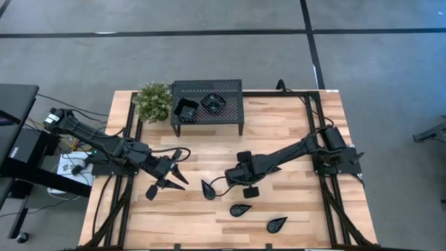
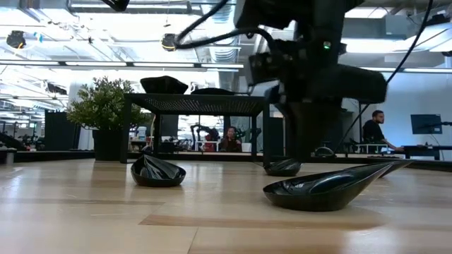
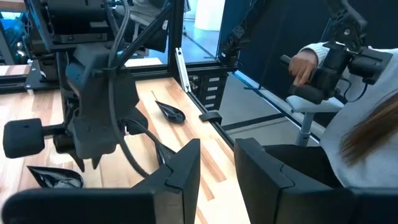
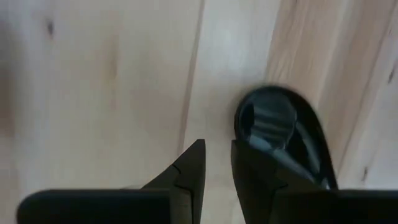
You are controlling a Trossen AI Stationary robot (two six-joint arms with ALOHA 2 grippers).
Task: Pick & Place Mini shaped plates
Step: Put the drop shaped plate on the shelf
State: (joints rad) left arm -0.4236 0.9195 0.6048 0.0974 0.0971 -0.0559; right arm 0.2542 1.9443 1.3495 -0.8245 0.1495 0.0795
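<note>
Wooden table [image 1: 293, 132] in an open office

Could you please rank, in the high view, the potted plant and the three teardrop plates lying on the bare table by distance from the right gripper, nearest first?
From the right gripper:
1. Left teardrop plate, just beside it.
2. Middle teardrop plate, toward the front.
3. Right teardrop plate, front edge.
4. Potted plant, far left corner.

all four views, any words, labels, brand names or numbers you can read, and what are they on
No text can be read in any view.
Black perforated stand: no label visible.
Mini shaped plates: plain glossy black, no markings.
Dark box beside the table's left edge: a small pale mark, too small to read.
Screen in the room behind: too far and blurred to read.
</note>
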